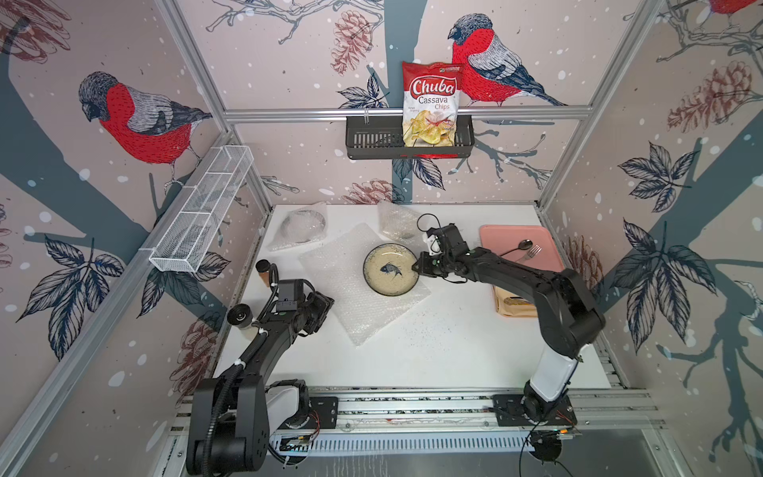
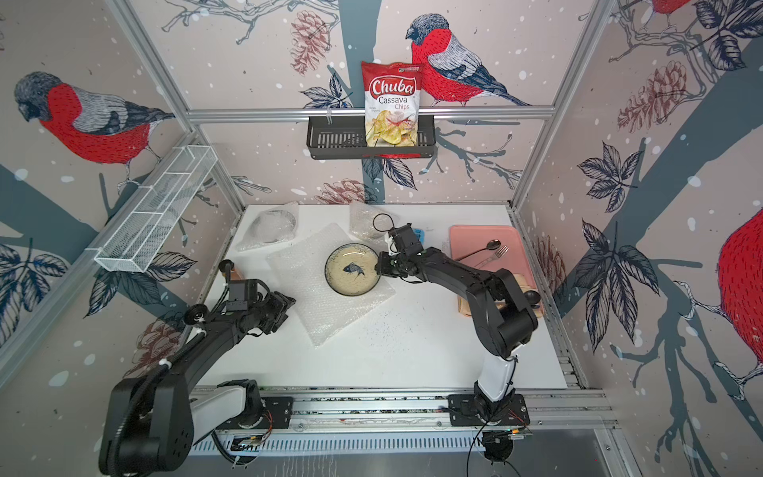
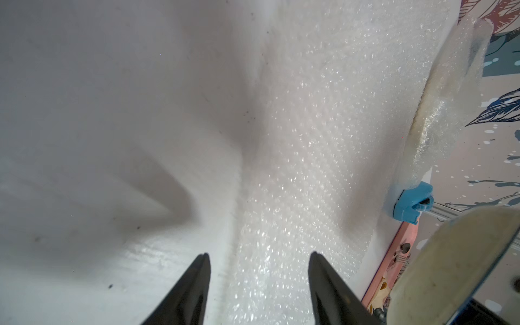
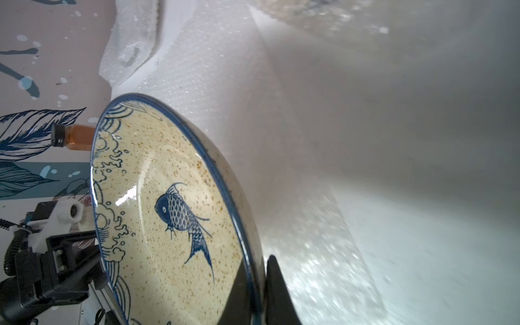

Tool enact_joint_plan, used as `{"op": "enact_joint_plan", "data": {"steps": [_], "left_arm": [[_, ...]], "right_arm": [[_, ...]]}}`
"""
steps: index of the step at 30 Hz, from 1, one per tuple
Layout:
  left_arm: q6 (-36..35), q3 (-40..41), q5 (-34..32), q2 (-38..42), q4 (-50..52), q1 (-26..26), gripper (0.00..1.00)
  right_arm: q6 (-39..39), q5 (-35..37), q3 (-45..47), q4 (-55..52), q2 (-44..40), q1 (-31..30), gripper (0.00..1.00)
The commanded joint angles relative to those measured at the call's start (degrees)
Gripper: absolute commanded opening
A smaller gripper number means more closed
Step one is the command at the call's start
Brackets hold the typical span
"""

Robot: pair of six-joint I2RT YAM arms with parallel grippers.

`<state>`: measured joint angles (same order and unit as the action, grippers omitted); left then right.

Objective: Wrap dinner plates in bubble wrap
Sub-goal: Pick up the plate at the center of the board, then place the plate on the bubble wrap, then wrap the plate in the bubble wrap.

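Top views first. In both, the fish plate (image 1: 391, 270) is over the bubble wrap sheet (image 1: 363, 326), off-centre toward the sheet's 2 o'clock corner. The right gripper (image 1: 418, 266) is at the plate's 3 o'clock rim. The left gripper (image 1: 326, 307) hangs over the sheet's edge at about 8 o'clock from the plate, well apart from it. On the bench (image 1: 433, 359), a wrapped plate (image 1: 303, 227) lies at 10 o'clock. A crumpled wrap bundle (image 1: 396, 221) lies at 12 o'clock, contents unclear. The pink tray (image 1: 495, 235) is off at 3 o'clock, and I ignore it.

Left wrist view: the gripper is released, jaws apart with nothing held. The sheet's edge runs beneath, between the fingertips (image 3: 201, 270).

Right wrist view: the jaws are clenched on the fish plate's rim. One finger (image 4: 278, 292) is on the outside, the other on the plate's inner face. The plate looks tilted against the sheet. I can't tell whether its far rim touches the wrap.

My read of the step is placing the plate on the sheet before folding.

- I'd slide it toward 8 o'clock so it sits mid-sheet, or the short corner may not cover it.
- I'd lower it flat, open the right gripper slowly and back out toward 3 o'clock without dragging the wrap.
- The left gripper is well placed to pinch the near edge. I'd go low and take only the film.
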<state>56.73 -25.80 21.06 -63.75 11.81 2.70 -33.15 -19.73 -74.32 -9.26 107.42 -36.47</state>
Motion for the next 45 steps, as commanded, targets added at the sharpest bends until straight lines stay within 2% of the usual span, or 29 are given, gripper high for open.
{"op": "enact_joint_plan", "data": {"steps": [1, 9, 20, 25, 30, 36, 41, 45], "left_arm": [[-2.0, 0.65, 0.92, 1.83, 2.82, 1.2, 0.59], [-2.5, 2.31, 2.65, 3.89, 4.11, 1.99, 0.59], [-2.95, 2.98, 4.16, 4.08, 4.47, 2.13, 0.58], [-4.76, 3.04, 4.42, 5.51, 8.2, 1.77, 0.57], [-2.56, 4.77, 3.91, 7.99, 10.19, -2.37, 0.57], [3.7, 10.37, 4.58, 11.09, 6.77, -8.02, 0.56], [8.48, 12.26, 3.9, 10.0, 1.45, -13.46, 0.55], [9.54, 11.41, 2.75, 7.49, 1.21, -16.97, 0.48]], "right_arm": [[-1.03, -2.68, -8.14, 0.68, 6.51, -1.94, 0.03], [-3.07, -2.19, -21.4, -3.37, 19.32, -4.15, 0.03], [-3.88, -1.03, -25.88, -6.59, 24.38, -6.03, 0.03], [-4.05, 0.56, -23.83, -7.11, 23.55, -6.55, 0.04], [-3.29, 0.4, -21.96, -6.52, 22.13, -6.6, 0.22], [-2.11, 2.34, -13.7, -2.64, 14.2, -5.85, 0.32], [-2.42, 2.54, -5.78, 0.68, 9.52, -4.72, 0.31], [-2.79, 3.24, -0.84, 1.85, 8.41, -3.96, 0.27]]}}
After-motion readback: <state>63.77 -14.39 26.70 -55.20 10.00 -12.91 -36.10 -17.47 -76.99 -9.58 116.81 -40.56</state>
